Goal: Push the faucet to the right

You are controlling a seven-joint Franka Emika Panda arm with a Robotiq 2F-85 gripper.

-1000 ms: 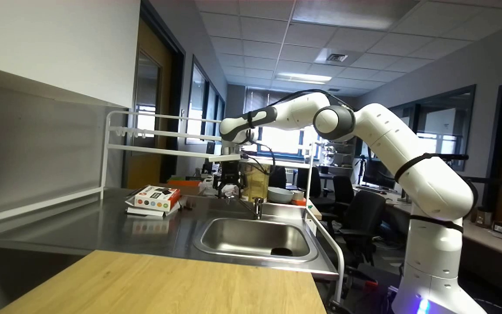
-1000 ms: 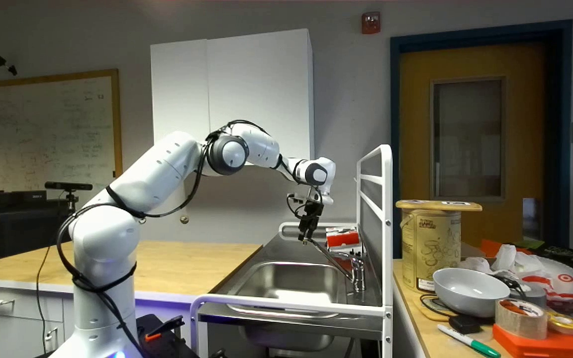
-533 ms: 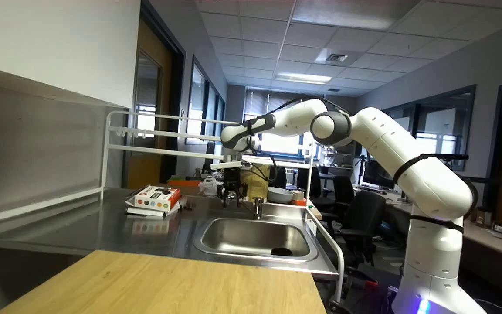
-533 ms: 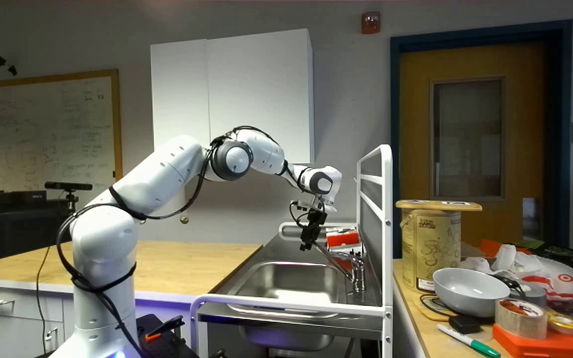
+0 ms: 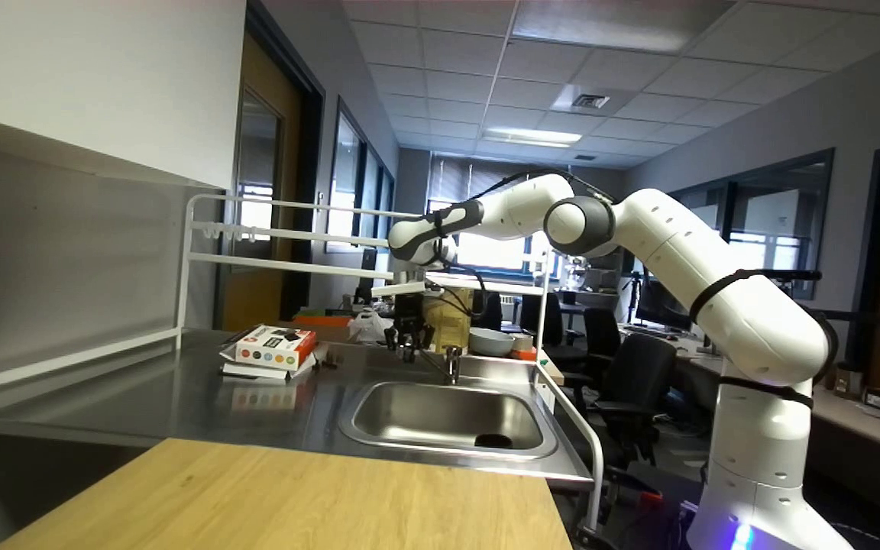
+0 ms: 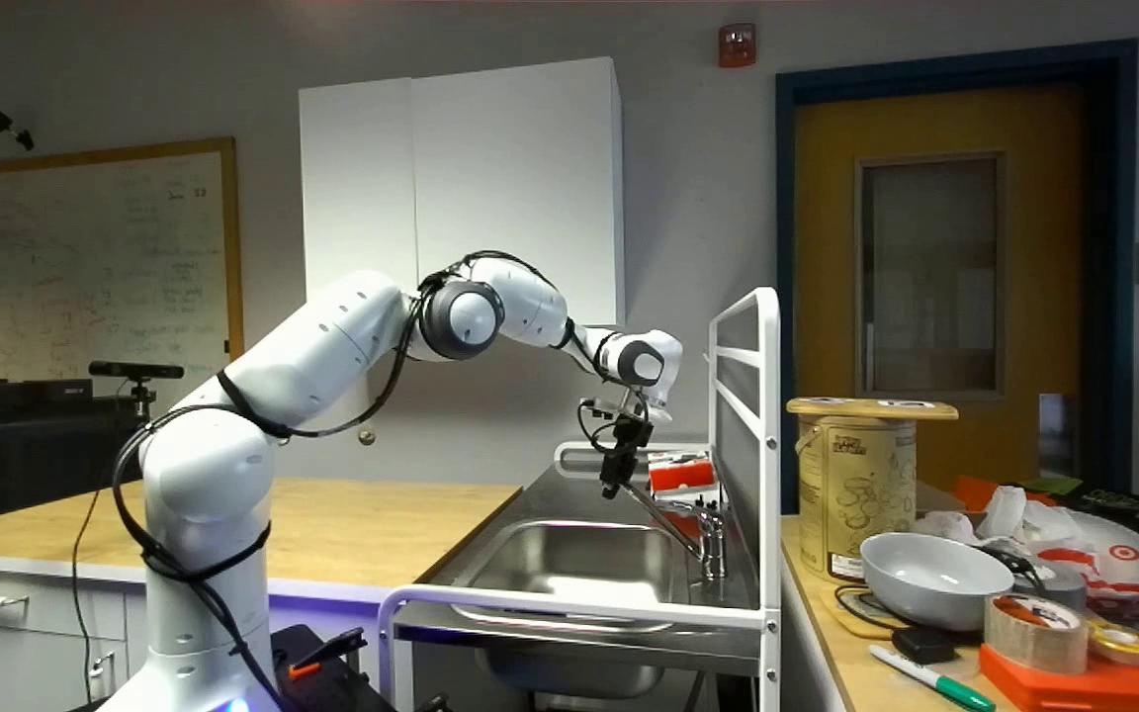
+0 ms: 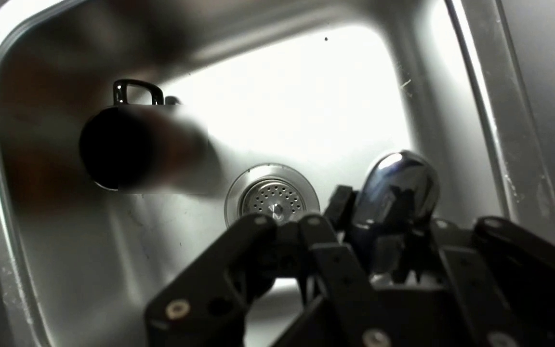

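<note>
From the pincer (image 6: 612,490), the faucet (image 6: 712,546) slants down to beside the basin (image 5: 432,406); clenched or released, I cannot tell.

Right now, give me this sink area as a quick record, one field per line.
Faucet: metal, spout slanting up to its free end
Fingers: at the spout's end; whether they grip it is unclear
Sink: steel, set in a metal counter
In the sink: black mug, near the drain
On the counter: stacked boxes
Beyond the white rack: bowl, green-capped marker
</note>
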